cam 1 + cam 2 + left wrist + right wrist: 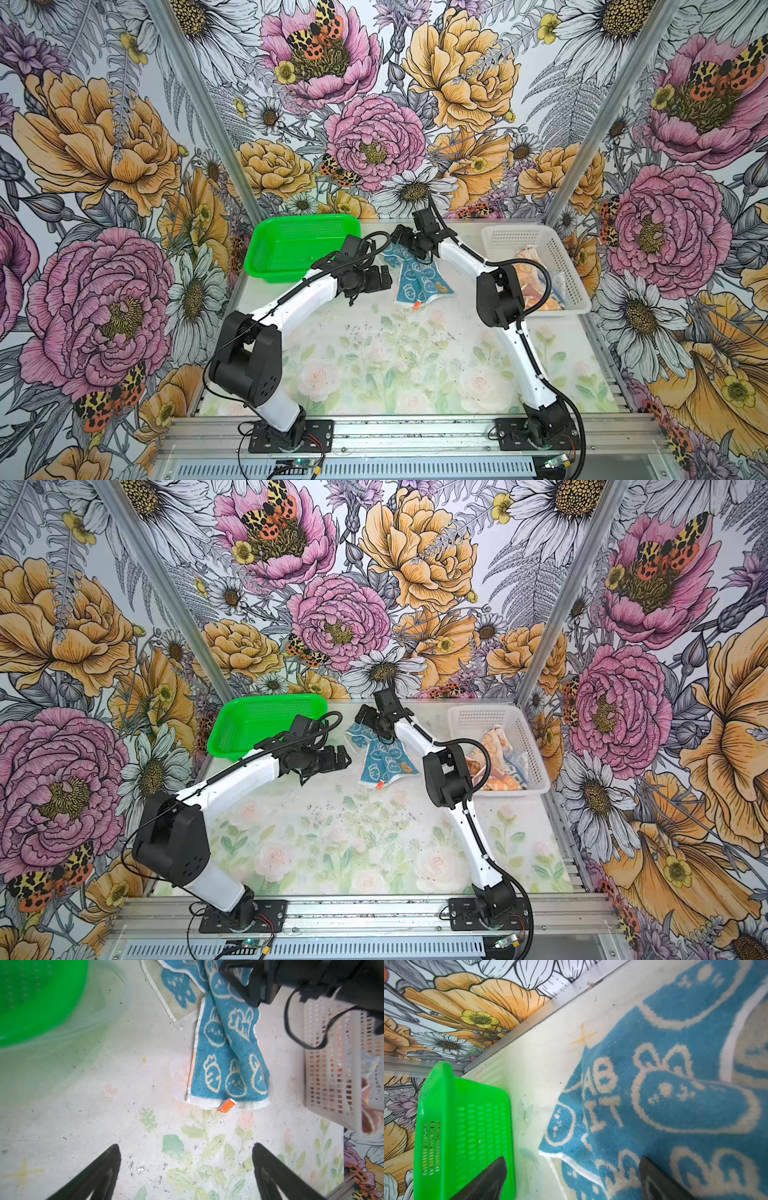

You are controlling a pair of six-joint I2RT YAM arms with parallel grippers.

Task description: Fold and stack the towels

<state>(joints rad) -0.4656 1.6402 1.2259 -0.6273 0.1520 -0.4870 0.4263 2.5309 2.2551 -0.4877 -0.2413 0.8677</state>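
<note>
While the blue towel [419, 282] lies crumpled, flattening seems the step. Fingers apart, left gripper [186, 1147] and right gripper [573, 1159] next need corners.

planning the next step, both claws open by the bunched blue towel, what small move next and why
Probably lower the right claw onto the far edge of the blue towel and close on it. The towel lies twisted, folded over itself, so it needs spreading first; the left claw and the right are open and empty, and the right hovers over that end.
</note>
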